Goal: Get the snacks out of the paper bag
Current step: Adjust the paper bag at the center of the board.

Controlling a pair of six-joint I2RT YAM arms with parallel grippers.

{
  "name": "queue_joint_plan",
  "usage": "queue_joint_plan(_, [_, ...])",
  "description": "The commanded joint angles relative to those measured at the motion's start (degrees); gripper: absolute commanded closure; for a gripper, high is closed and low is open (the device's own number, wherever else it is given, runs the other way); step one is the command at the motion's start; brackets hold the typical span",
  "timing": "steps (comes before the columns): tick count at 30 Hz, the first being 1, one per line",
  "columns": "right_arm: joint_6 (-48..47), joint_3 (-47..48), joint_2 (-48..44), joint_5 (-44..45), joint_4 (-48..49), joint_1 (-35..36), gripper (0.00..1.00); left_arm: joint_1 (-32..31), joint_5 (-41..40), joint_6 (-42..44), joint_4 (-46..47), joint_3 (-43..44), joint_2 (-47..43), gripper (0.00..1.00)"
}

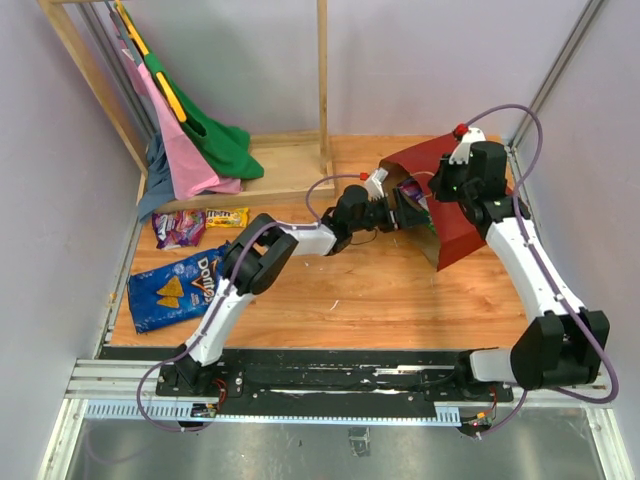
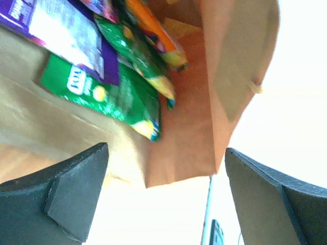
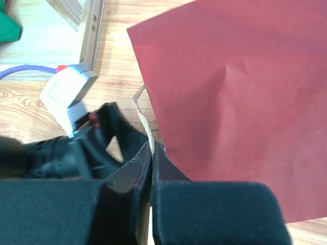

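With three snacks lying out at the left of the surface (the blue Doritos bag (image 1: 170,290) near, a purple packet (image 1: 178,228) and a yellow packet (image 1: 227,217) just beyond it), I judge the task partway done. Step in hand: the reach for another.

My left end effector (image 2: 163,199) sits at the mouth of the paper bag (image 1: 462,225), which is tipped at far right with its mouth facing left. Its fingers are spread wide with nothing between them. My left wrist view shows at least four packs inside: a purple-and-white pack (image 2: 61,28), a green pack (image 2: 115,94) nearest my fingers, another green pack behind it, and an orange pack (image 2: 158,35) deeper in.

Next move, as I judge it: go further in, straddle the nearest green pack's near edge, then close. The film is glossy and likely slippery, so pinch firmly.

My right end effector (image 3: 153,155) is clenched on the bag's string handle (image 3: 139,104), holding the mouth open.

Surroundings:
- The wooden rack (image 1: 322,80) with garments (image 1: 195,150) stands far left, well apart; no concern.
- The bag's brown inner wall lies close against the packs, so a finger could snag paper.
- The packs overlap, so pulling one may drag the others.
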Motion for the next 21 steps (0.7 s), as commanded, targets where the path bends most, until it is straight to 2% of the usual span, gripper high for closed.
queue_joint_plan(1, [1.4,-1.7,-5.2,-0.8,-1.2,-0.4,0.98,-0.7,-1.9,1.7,14.7,-13.4,-13.1,0.00])
queue_joint_plan(8, [1.5,-3.8,-6.9,-2.5,-4.0,-0.3,0.97,-0.1,-9.2,6.0,22.8,-32.8,-24.7,0.00])
queue_joint_plan(13, [2.1,-3.3,-9.1,-5.5,-4.9,0.0,0.94,0.1,-19.0,8.8,24.9,-42.6,-30.6,0.00])
queue_joint_plan(16, [1.6,-3.1,-7.9,-6.7,-6.5,0.4,0.94,0.3,-24.9,8.3,21.6,-43.9,-31.2,0.00])
queue_joint_plan(21, [1.3,-4.0,-5.4,-8.5,-7.8,0.5,0.99,-0.3,-33.3,2.8,13.1,-40.7,-29.1,0.00])
